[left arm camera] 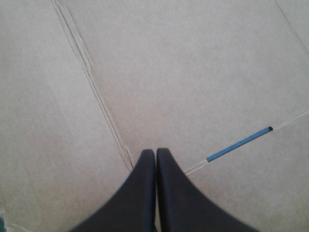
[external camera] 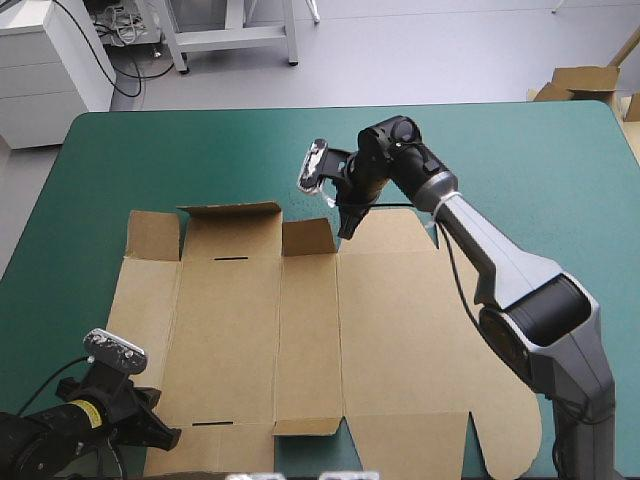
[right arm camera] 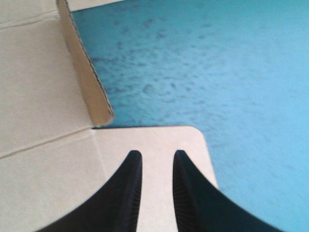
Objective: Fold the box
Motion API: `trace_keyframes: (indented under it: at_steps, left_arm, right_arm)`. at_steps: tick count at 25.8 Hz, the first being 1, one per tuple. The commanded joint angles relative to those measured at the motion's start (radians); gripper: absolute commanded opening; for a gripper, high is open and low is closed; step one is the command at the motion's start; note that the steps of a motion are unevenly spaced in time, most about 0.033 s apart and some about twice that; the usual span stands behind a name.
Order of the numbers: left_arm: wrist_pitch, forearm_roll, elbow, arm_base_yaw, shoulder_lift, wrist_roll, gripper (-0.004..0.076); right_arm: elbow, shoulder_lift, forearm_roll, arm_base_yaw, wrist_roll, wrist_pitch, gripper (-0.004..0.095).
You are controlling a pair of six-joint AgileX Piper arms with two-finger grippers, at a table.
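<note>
Brown box lies flat, centre frame. Left gripper closed over board; right gripper narrowly parted above upper-centre flap: recommend gripping its edge squarely.

One brown box lies on one teal-green desk, a single cut sheet. It has two slots, the far slot and the near slot. Three flaps stand along its far edge: the corner flap, the wide flap and the narrow flap. One small flap shows at its near edge. Two arms come in, the left arm and the right arm. They carry the left jaws and the right jaws, two black fingers to each pair.
</note>
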Motion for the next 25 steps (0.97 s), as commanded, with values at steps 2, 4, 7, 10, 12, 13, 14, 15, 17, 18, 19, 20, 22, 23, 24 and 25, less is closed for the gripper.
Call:
trace_keyframes:
  at_steps: [2, 4, 7, 10, 12, 13, 14, 15, 17, 18, 19, 20, 22, 23, 24, 25]
  left_arm:
    - [-0.041, -0.004, -0.025, -0.005, 0.004, -0.006, -0.0008]
    - [-0.041, -0.004, -0.025, -0.005, 0.004, -0.006, -0.0008]
    - [-0.041, -0.004, -0.025, -0.005, 0.004, -0.006, -0.0008]
    - [-0.041, -0.006, -0.025, -0.005, 0.004, -0.006, -0.0008]
    - [-0.041, -0.006, -0.025, -0.005, 0.004, -0.02, -0.0008]
    - [-0.041, -0.006, -0.025, -0.005, 0.004, -0.03, -0.0008]
    - [-0.039, -0.006, -0.025, -0.005, 0.004, -0.032, -0.0008]
    - [-0.039, -0.006, -0.025, -0.005, 0.004, -0.032, -0.0008]
    - [-0.039, -0.006, -0.025, -0.005, 0.004, -0.032, -0.0008]
    - [-0.039, -0.004, -0.025, -0.005, 0.004, -0.032, -0.0008]
    - [-0.039, -0.003, -0.025, -0.005, 0.004, -0.032, -0.0008]
    - [-0.039, -0.003, -0.025, -0.005, 0.004, -0.032, -0.0008]
    - [-0.039, -0.003, -0.025, -0.005, 0.004, -0.032, -0.0008]
    - [-0.039, -0.003, -0.025, -0.005, 0.004, -0.032, -0.0008]
    - [-0.039, -0.003, -0.025, -0.005, 0.004, -0.032, -0.0008]
    - [-0.039, -0.003, -0.025, -0.005, 0.004, -0.032, -0.0008]
  right_arm:
    - [-0.032, -0.175, -0.112, -0.047, 0.152, -0.035, 0.0213]
    - [-0.032, -0.212, -0.162, -0.078, 0.224, -0.025, 0.0212]
    - [-0.029, -0.257, -0.193, -0.148, 0.345, 0.003, 0.0171]
    - [-0.004, -0.304, -0.153, -0.232, 0.499, 0.003, 0.008]
    - [0.025, -0.339, -0.123, -0.272, 0.553, 0.003, 0.0028]
    - [0.056, -0.367, -0.101, -0.299, 0.555, 0.003, -0.0007]
    - [0.082, -0.39, -0.094, -0.315, 0.559, 0.003, -0.0022]
    - [0.12, -0.42, -0.086, -0.333, 0.562, 0.003, -0.0021]
    - [0.205, -0.482, -0.081, -0.363, 0.579, 0.003, -0.0021]
    - [0.317, -0.56, -0.081, -0.393, 0.587, 0.003, -0.0021]
    - [0.378, -0.602, -0.081, -0.407, 0.589, 0.003, -0.0021]
    - [0.499, -0.685, -0.081, -0.432, 0.608, 0.003, -0.0021]
    - [0.64, -0.789, -0.081, -0.452, 0.637, 0.003, -0.0021]
    - [0.708, -0.841, -0.079, -0.457, 0.637, 0.003, -0.0021]
    - [0.821, -0.928, -0.078, -0.459, 0.637, 0.003, -0.0021]
    - [0.874, -0.962, -0.077, -0.459, 0.637, 0.003, -0.0021]
